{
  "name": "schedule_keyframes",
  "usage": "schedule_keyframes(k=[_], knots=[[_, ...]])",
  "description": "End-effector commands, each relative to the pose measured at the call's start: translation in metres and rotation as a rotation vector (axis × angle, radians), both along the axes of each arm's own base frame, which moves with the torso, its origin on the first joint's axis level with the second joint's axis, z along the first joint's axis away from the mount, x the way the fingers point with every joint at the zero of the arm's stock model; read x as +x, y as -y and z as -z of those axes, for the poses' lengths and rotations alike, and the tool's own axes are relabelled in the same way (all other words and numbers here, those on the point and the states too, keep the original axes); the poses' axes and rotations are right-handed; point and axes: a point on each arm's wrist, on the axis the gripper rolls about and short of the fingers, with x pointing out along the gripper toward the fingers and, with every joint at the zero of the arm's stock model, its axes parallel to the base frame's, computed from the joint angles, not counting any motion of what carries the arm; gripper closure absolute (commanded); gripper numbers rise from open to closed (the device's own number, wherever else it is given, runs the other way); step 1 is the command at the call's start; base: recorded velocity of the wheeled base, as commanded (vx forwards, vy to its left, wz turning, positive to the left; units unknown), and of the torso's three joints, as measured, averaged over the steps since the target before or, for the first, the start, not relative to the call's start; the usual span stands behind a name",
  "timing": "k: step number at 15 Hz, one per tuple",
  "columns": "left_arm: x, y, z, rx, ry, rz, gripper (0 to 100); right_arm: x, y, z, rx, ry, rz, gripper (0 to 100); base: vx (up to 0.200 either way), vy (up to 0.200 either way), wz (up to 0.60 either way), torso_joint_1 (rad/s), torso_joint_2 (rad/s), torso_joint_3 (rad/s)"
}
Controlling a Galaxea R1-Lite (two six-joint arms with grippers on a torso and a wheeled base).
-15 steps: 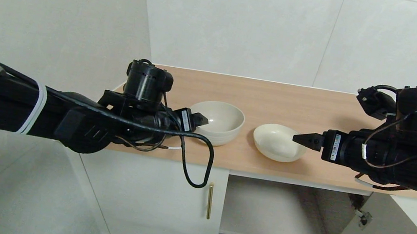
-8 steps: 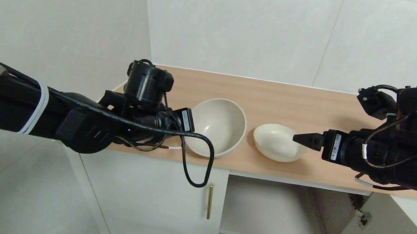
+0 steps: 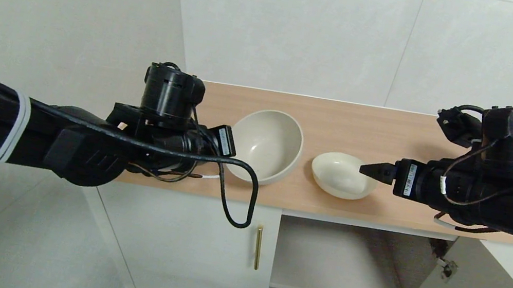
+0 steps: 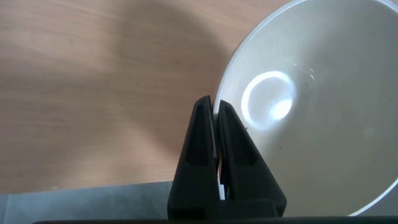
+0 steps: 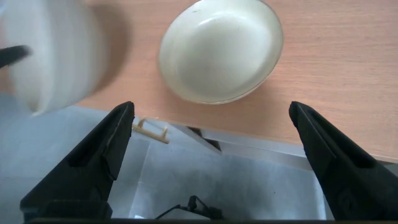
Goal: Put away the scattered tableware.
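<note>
Bright, even, diffuse light washes the white wall tiles (image 3: pixel 297 25) in the head view. A soft shadow lies on the tabletop (image 3: pixel 369 126) beside the right arm, and the open cupboard (image 3: pixel 336 261) dims toward its right side. 1 round glare ring shines inside the larger bowl (image 4: pixel 323 124). The right wrist view shows that bowl smeared and the smaller bowl (image 5: pixel 221 50) crisp.
</note>
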Motion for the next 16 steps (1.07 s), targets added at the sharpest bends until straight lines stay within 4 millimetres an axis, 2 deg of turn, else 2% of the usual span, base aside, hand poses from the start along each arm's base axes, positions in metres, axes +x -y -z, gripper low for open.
schedule_keyframes(k=[1, 4, 9, 15, 16], knots=[[-0.010, -0.003, -0.010, -0.007, 0.019, 0.011, 100, 0.019, -0.009, 0.016, -0.049, -0.029, 0.063, 0, 0.000, 0.000, 0.00, 0.000, 0.00, 0.000], [-0.021, -0.004, -0.013, 0.013, 0.030, 0.036, 100, 0.048, -0.020, 0.039, -0.125, -0.030, 0.202, 0, 0.000, 0.000, 0.00, 0.000, 0.00, 0.000], [-0.027, -0.002, -0.012, 0.036, 0.036, 0.057, 100, 0.075, -0.022, 0.067, -0.133, -0.002, 0.267, 0, 0.000, 0.000, 0.00, 0.000, 0.00, 0.000], [-0.026, -0.002, -0.013, 0.036, 0.037, 0.057, 100, 0.080, -0.018, 0.069, -0.130, -0.003, 0.281, 0, 0.000, 0.000, 0.00, 0.000, 0.00, 0.000], [-0.027, -0.002, -0.012, 0.036, 0.036, 0.057, 100, 0.080, -0.018, 0.068, -0.128, -0.002, 0.279, 100, 0.000, 0.000, 0.00, 0.000, 0.00, 0.000]])
